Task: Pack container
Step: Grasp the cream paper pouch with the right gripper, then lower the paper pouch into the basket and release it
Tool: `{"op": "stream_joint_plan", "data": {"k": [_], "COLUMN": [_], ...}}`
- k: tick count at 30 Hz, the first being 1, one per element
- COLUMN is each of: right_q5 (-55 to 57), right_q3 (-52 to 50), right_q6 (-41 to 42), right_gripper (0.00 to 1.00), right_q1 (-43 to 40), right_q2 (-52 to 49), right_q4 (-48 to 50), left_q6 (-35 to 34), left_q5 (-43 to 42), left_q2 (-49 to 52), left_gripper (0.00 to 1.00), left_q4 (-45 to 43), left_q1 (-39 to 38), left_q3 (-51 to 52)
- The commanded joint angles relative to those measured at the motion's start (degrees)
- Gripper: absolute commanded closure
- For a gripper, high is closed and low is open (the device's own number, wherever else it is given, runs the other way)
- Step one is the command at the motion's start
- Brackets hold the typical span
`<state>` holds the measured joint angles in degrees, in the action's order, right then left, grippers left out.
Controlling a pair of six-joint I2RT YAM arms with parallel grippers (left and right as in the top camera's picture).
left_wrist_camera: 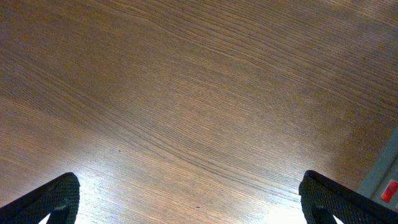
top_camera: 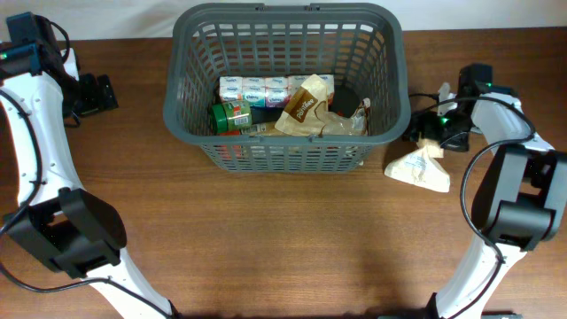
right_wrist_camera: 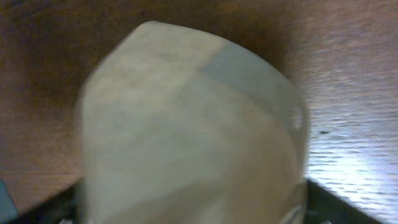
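Observation:
The container, a large dark grey slotted basket [top_camera: 190, 115], stands at the back middle of the table. It holds a green-lidded jar [top_camera: 232, 115], a row of white cups [top_camera: 266, 89], a tan bag [top_camera: 303, 108] and clear wrapping [top_camera: 344, 125]. A beige packet [top_camera: 418, 167] lies on the table right of the basket. My right gripper [top_camera: 446, 133] is at the packet's far end. In the right wrist view the packet [right_wrist_camera: 186, 124] fills the gap between the wide-spread jaws [right_wrist_camera: 199, 206]. My left gripper [top_camera: 93, 93] is open and empty over bare wood [left_wrist_camera: 186, 199].
The basket's corner [left_wrist_camera: 388, 177] shows at the right edge of the left wrist view. The table is brown wood [top_camera: 283, 239]. The arm bases stand at the front left and front right.

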<state>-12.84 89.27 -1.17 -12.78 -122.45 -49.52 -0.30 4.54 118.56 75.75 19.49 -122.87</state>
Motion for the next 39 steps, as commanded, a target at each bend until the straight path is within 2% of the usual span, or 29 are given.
{"op": "stream_joint_plan", "data": {"k": [1, 2, 3, 4, 6, 9, 11, 17, 21, 23, 26, 32, 34, 39], "right_q5": [0.09, 1.14, 2.91, 5.2, 5.99, 5.99, 6.01, 5.68, -2.45, -6.58, -11.13, -12.46, -10.36, -11.8], "right_q3": [-0.61, -0.61, -0.59, -0.57, -0.48, 1.79, 6.84, 31.76, 48.72, 51.95, 53.31, 52.39, 51.47, 47.36], "right_q6": [0.57, 1.03, 2.12, 3.41, 3.8, 5.33, 5.33, 5.27, 4.96, 4.52, 3.69, -8.55, -9.11, -6.93], "right_gripper": [0.32, 0.43, 0.59, 0.81, 0.96, 0.96, 0.96, 0.96, 0.96, 0.96, 0.96, 0.96, 0.96, 0.96], "right_q1": [0.44, 0.37, 0.33, 0.26, -0.04, -1.27, -2.75, -4.81, -0.96, 1.51, 7.26, 23.34, 27.45, 31.32], "right_q2": [-1.46, -1.46, -1.46, -1.46, -1.33, -0.81, 0.46, 6.25, 8.22, 8.22, 8.22, 6.29, 4.48, -0.07], "right_q4": [0.2, 0.35, 0.5, 0.52, 0.31, -1.46, -4.96, -15.72, -17.9, -17.64, -16.22, -14.88, -13.64, -12.04], "left_q6": [-0.57, -0.57, -0.59, -0.57, -0.57, -0.57, -0.57, -0.57, -0.57, -0.57, -0.57, -0.57, -0.57, -0.57], "left_q5": [-0.22, -0.22, -0.22, -0.22, -0.22, -0.22, -0.22, -0.22, -0.22, -0.22, -0.22, -0.22, -0.22, -0.22], "left_q2": [-0.07, -0.07, -0.09, -0.09, -0.09, -0.09, -0.09, -0.09, -0.09, -0.09, -0.09, -0.07, -0.09, -0.07], "left_gripper": [0.01, 0.01, 0.01, 0.01, 0.01, 0.01, 0.01, 0.01, 0.01, 0.01, 0.01, 0.01, 0.01, 0.01], "left_q4": [-0.13, -0.13, -0.13, -0.11, -0.11, -0.13, -0.11, -0.11, -0.11, -0.13, -0.13, -0.13, -0.11, -0.13], "left_q1": [0.17, 0.17, 0.17, 0.17, 0.17, 0.17, 0.17, 0.17, 0.17, 0.17, 0.17, 0.17, 0.17, 0.17], "left_q3": [0.26, 0.26, 0.26, 0.26, 0.26, 0.26, 0.26, 0.26, 0.26, 0.26, 0.26, 0.26, 0.26, 0.26]}}
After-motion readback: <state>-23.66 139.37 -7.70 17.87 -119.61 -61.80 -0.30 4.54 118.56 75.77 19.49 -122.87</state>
